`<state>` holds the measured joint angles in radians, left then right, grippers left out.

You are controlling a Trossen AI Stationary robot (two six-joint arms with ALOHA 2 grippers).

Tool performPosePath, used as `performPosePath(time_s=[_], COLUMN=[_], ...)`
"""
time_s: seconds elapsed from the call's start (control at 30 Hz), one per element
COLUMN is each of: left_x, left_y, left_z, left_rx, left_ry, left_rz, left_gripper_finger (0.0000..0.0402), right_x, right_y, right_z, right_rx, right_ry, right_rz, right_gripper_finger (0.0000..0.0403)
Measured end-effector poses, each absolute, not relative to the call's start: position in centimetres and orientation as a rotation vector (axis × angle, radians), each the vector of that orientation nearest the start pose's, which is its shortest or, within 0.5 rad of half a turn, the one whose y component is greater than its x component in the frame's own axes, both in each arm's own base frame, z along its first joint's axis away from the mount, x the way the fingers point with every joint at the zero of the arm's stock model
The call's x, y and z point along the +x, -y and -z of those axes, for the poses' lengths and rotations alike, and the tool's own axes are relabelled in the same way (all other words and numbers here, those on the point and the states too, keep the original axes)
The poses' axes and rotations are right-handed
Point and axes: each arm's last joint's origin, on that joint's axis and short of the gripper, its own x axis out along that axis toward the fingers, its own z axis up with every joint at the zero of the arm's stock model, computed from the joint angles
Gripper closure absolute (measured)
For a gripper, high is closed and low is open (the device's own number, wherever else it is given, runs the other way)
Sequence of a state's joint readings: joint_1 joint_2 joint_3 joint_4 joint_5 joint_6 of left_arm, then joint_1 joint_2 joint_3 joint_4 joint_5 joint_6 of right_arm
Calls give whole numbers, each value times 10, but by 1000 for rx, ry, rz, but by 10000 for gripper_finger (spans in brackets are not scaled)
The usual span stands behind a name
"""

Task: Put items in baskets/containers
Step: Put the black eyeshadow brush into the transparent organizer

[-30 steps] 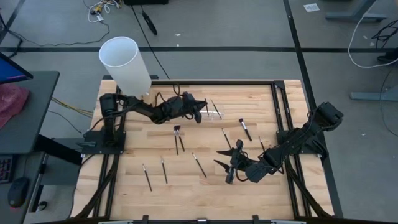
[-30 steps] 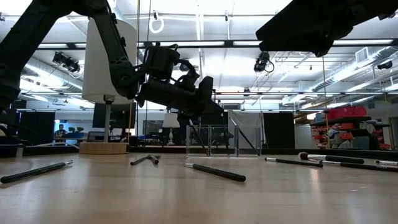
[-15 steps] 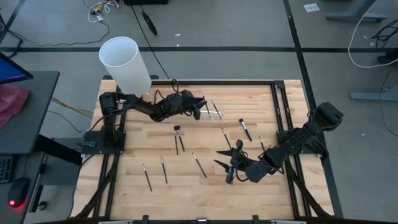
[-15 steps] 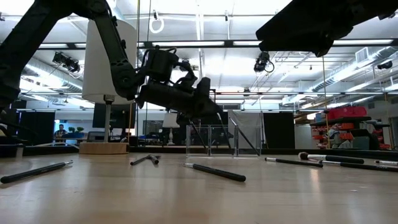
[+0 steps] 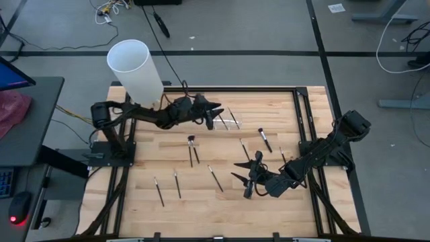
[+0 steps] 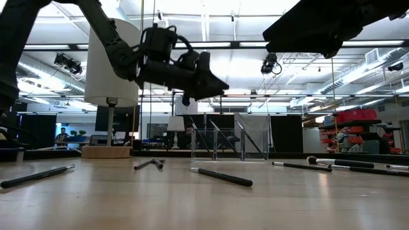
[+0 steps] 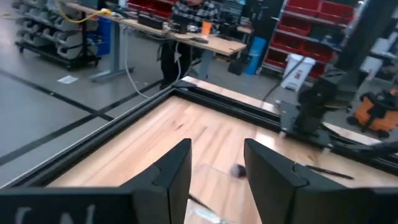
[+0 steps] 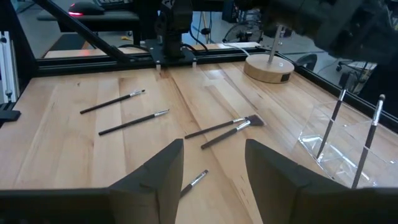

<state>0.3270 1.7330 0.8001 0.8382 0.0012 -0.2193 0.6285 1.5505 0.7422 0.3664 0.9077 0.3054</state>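
**Inspector:** Clear plastic holder [image 8: 339, 140] is noted just below and beyond the left tool [image 5: 209, 113], at the far middle of the tabletop [image 5: 269, 202]. Two brushes [image 8: 354, 140] are seen standing tilted inside it; more could not be confirmed.

**Clerk:** And the tool states?

**Inspector:** The left tool's fingers [image 7: 177, 171] are spread, with nothing held between them; it is raised above the holder. The right tool [image 5: 250, 176] is found well above the tabletop at the near right, fingers [image 8: 155, 171] likewise parted and empty.

**Clerk:** What is left?

**Inspector:** Most of the work, it is judged. A crossed pair [image 5: 191, 149] lies nearer than the left tool, single brushes [image 5: 176, 183] further toward the near edge, and others [image 5: 265, 139] beyond the right tool. Some eight or so are counted loose. A tall white cylinder [image 5: 136, 70] stands behind the left tool, unused.
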Motion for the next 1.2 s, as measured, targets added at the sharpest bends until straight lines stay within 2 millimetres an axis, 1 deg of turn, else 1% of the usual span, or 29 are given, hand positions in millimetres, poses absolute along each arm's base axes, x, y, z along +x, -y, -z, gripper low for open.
performPosePath(time_s=[0.17, 0.3, 0.43, 0.5, 0.63, 0.73, 0.8, 0.9, 1.0, 1.1, 1.2], left_x=[327, 312, 288, 273, 241, 218, 207, 194, 183, 174, 168], left_y=[-91, -67, -40, -26, -2, 14, 26, 48, 67, 81, 93], left_z=[-223, -243, -251, -250, -238, -224, -213, -193, -180, -170, -162], left_rx=[-152, -45, 56, 77, 77, 57, 57, 98, 101, 56, 5], left_ry=[-64, -168, -262, -278, -274, -272, -281, -333, -380, -405, -400], left_rz=[-303, -329, -384, -402, -441, -445, -413, -300, -216, -194, -200], left_gripper_finger=[258, 269, 282, 288, 299, 306, 311, 321, 333, 344, 353], right_x=[260, 260, 260, 259, 260, 261, 262, 266, 272, 280, 290], right_y=[-161, -161, -160, -160, -160, -158, -156, -153, -149, -147, -146], right_z=[-195, -195, -195, -194, -193, -193, -193, -190, -184, -173, -162], right_rx=[-6, 6, 28, 34, 35, 35, 36, 37, 67, 131, 235], right_ry=[-272, -272, -270, -275, -277, -278, -278, -279, -277, -273, -262], right_rz=[319, 321, 325, 328, 329, 336, 343, 360, 377, 393, 351], right_gripper_finger=[230, 230, 230, 230, 230, 230, 230, 230, 230, 230, 230])
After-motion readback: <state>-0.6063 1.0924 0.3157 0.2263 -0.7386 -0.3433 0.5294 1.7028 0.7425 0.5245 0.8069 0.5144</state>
